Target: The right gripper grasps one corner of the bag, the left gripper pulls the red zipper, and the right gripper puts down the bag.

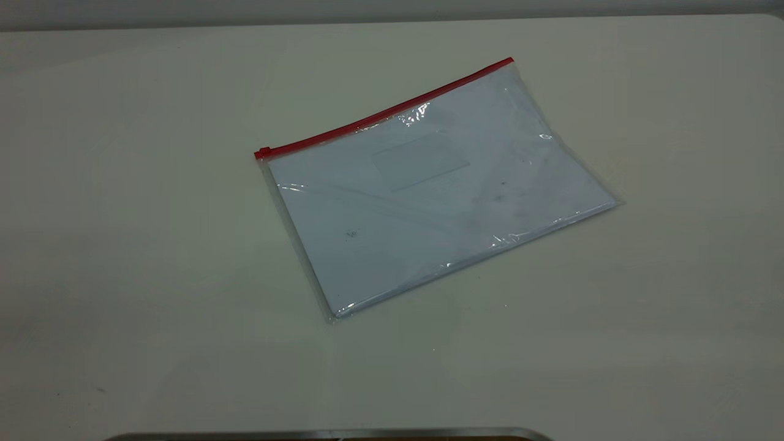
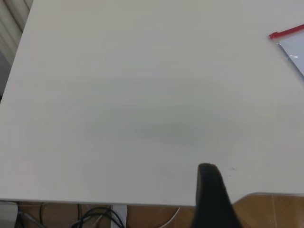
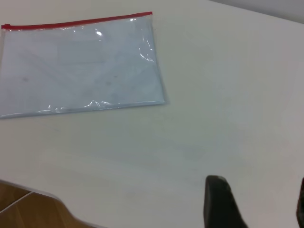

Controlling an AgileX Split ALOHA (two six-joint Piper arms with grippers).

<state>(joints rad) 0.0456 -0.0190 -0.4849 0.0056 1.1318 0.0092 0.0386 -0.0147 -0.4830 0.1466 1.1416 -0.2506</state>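
The bag (image 1: pixel 441 196) lies flat on the white table (image 1: pixel 122 245), clear plastic over pale sheets. Its red zipper (image 1: pixel 383 113) runs along the far long edge, with the slider tab (image 1: pixel 262 152) at the left end and a corner of the bag (image 1: pixel 509 61) at the right end. Neither gripper shows in the exterior view. My right gripper (image 3: pixel 259 183) is open and empty near the table edge, well off the bag (image 3: pixel 80 66). My left gripper (image 2: pixel 256 173) stands open; one finger (image 2: pixel 211 190) shows over the table edge, far from the zipper end (image 2: pixel 285 33).
A wooden floor (image 2: pixel 270 211) and dark cables (image 2: pixel 95 216) lie beyond the table edge in the left wrist view. A dark metal rim (image 1: pixel 331 435) crosses the bottom of the exterior view. Bare tabletop surrounds the bag on all sides.
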